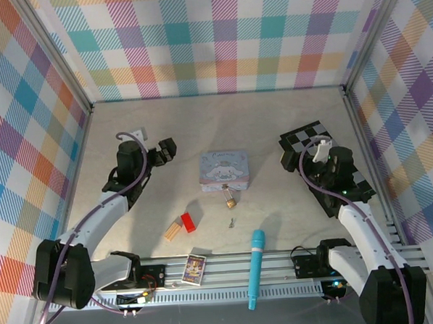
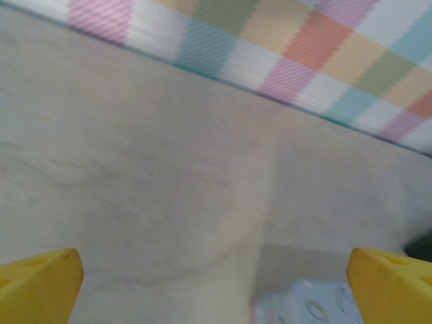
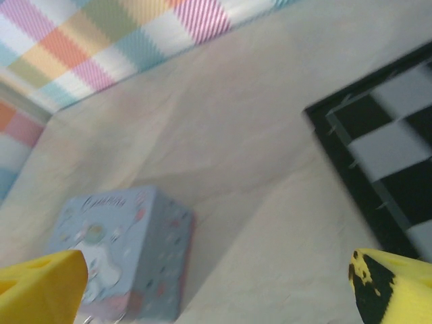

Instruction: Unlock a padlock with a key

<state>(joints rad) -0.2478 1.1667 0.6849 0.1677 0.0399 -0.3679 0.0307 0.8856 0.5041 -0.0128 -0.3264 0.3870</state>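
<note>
A tiny brass padlock point(image 1: 231, 201) with a thin silver shackle lies on the table just in front of the pastel cartoon tin point(image 1: 225, 169). The very small grey key point(image 1: 232, 222) lies a little nearer, apart from the padlock. My left gripper point(image 1: 165, 151) hovers at the table's left, well left of the tin, its yellow fingers point(image 2: 40, 283) spread open with bare table between them. My right gripper point(image 1: 287, 160) sits at the right beside the checkered board, open too, its yellow fingertips point(image 3: 40, 287) wide apart and the tin point(image 3: 125, 253) ahead of them.
A black-and-white checkered board point(image 1: 325, 163) lies at the right under my right arm. A tan block point(image 1: 172, 231) and red block point(image 1: 188, 221) sit front left. A long teal stick point(image 1: 255, 267) and a small card box point(image 1: 194, 269) rest on the front rail. Plaid walls surround the table.
</note>
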